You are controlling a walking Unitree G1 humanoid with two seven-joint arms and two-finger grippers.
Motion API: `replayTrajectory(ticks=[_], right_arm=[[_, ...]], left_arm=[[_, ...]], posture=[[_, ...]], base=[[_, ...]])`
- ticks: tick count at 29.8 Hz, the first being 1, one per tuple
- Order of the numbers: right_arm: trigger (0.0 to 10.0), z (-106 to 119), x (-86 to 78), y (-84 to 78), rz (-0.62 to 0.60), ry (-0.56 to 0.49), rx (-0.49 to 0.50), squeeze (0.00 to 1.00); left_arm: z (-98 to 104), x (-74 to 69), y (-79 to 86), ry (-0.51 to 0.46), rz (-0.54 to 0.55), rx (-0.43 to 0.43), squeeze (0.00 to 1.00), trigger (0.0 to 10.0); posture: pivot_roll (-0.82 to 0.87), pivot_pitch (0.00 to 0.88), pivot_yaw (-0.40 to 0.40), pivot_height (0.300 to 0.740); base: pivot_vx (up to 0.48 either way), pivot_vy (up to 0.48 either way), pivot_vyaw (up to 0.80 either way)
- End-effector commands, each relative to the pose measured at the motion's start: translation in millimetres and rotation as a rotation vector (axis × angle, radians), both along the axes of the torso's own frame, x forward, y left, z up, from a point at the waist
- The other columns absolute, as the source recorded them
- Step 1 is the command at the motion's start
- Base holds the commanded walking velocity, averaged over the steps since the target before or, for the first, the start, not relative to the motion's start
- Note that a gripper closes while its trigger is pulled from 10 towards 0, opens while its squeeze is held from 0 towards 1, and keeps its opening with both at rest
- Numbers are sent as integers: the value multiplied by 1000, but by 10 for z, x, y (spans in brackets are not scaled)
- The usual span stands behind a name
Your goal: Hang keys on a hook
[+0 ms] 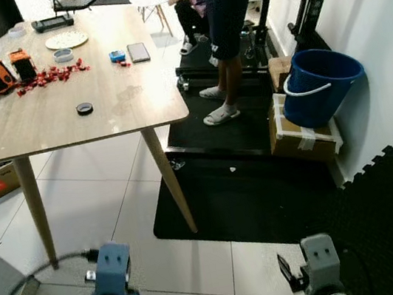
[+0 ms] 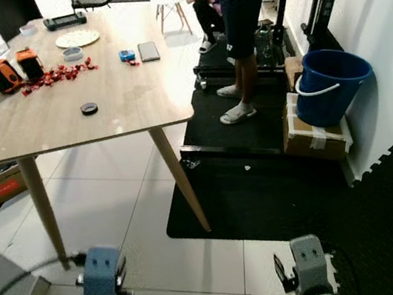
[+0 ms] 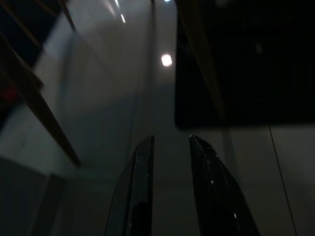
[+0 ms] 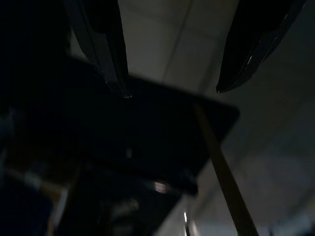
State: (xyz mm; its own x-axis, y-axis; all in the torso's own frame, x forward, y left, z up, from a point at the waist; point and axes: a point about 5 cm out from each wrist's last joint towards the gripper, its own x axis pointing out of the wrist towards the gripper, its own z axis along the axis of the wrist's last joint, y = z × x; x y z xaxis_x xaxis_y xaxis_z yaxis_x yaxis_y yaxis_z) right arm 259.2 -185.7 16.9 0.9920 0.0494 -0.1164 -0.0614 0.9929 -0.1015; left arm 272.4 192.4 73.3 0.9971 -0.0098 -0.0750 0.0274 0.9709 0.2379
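Two claws move low over the tiled floor (image 1: 116,205): the left claw (image 3: 170,147) has its black fingers a narrow gap apart with nothing between them, and the right claw (image 4: 172,83) has its fingers spread wide, also empty. The task's things are not to be made out from here. No hook can be picked out, and the keys cannot be identified; the most likely place is the wooden table (image 1: 43,123), whose top carries a small blue item (image 1: 117,56) beside a dark phone (image 1: 138,52), a scatter of red pieces (image 1: 51,76), two orange devices (image 1: 8,70), a plate (image 1: 66,40) and a black ring (image 1: 84,108). Whether any of these is the keys is too small to tell.

The step in hand looks like search and approach, so the task is barely begun. To do it well, the robot should probably step to the table's near edge and look over the small items at close range before raising an arm. A person (image 1: 227,30) stands on the black mat (image 1: 240,185) near a blue bucket (image 1: 318,85), so the path should keep well apart from them.
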Motion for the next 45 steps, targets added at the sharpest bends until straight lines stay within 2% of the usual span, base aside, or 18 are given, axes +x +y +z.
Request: replayTrajectory(ticks=[1, 7, 9, 10, 11, 14, 19, 20, 22, 31, 45], right_arm=[[10000, -22, -41, -15, -5, 3, 0, 0], [10000, 278, 84, -5, -2, -147, -10, 0], [10000, 324, 96, 1, 4, -170, -17, 0], [10000, 420, 122, 23, 16, -214, -27, 0], [10000, 420, 122, 23, 16, -214, -27, 0], [10000, 582, 157, 63, 23, -278, -17, 0], [10000, 793, 147, 105, 37, -358, -18, 0], [10000, 793, 147, 105, 37, -358, -18, 0], [10000, 919, 161, 100, 28, -393, 1, 0], [10000, 935, 137, 137, 42, -374, -2, 0], [10000, 933, 113, 148, 50, -343, -24, 0]], left_arm=[[-26, -30, -14, 15, -5, -19, 0, 10000], [281, 39, -199, -99, -67, -63, 0, 10000], [324, 49, -218, -113, -72, -66, 0, 10000], [421, 76, -249, -146, -86, -68, 0, 10000], [421, 76, -249, -146, -86, -68, 0, 10000], [597, 114, -307, -195, -122, -79, 0, 10000], [890, 66, -408, -271, -204, -112, 0, 10000], [890, 66, -408, -271, -204, -112, 0, 10000], [1035, 58, -438, -309, -218, -120, 0, 10000], [1064, 38, -451, -300, -224, -117, 0, 10000], [1071, 35, -461, -278, -220, -112, 0, 10000]], posture=[[88, 151, -3, 740], [84, 154, 2, 740], [84, 155, 3, 740], [84, 155, 3, 740], [84, 155, 3, 740], [82, 154, 3, 740], [79, 158, 5, 740], [79, 158, 5, 740], [79, 158, 5, 740], [85, 160, 5, 740], [84, 162, 4, 740]], base=[[0, 0, 0], [0, 0, 0], [0, 0, 0], [0, 0, 0], [0, 0, 0], [0, 0, 0], [0, 0, 0], [0, 0, 0], [0, 0, 0], [0, 0, 0], [464, 0, 0]])
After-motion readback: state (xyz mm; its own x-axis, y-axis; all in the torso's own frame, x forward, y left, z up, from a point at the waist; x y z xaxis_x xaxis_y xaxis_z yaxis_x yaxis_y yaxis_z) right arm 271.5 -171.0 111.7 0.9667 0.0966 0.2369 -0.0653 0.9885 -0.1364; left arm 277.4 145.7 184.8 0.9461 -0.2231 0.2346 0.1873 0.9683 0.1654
